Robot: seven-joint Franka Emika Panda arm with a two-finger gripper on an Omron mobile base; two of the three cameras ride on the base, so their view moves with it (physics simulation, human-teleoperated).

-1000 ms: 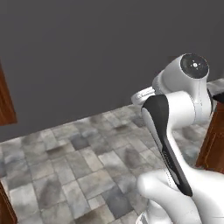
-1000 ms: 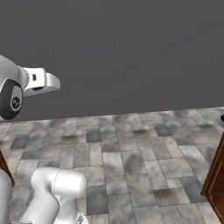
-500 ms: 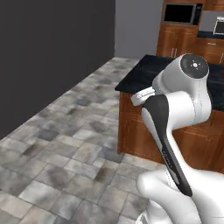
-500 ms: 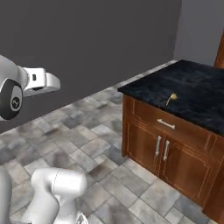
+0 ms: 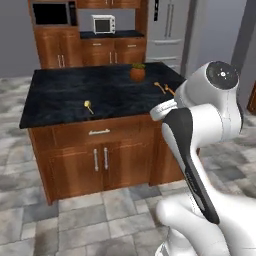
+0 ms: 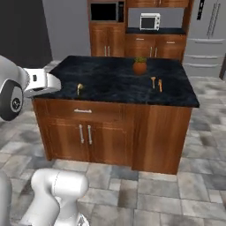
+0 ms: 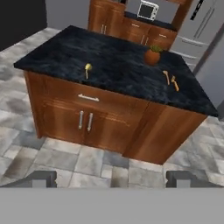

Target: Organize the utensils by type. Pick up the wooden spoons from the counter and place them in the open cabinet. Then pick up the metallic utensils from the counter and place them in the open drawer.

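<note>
We roll up to the counter squarely, end effector spread and empty, aiming first for the two wooden spoons right of the plant pot.

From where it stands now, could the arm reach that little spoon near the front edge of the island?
Probably not yet. The spoon lies free on the counter with nothing blocking it, but open floor separates the base from the island, and the open tool hangs well short.
</note>
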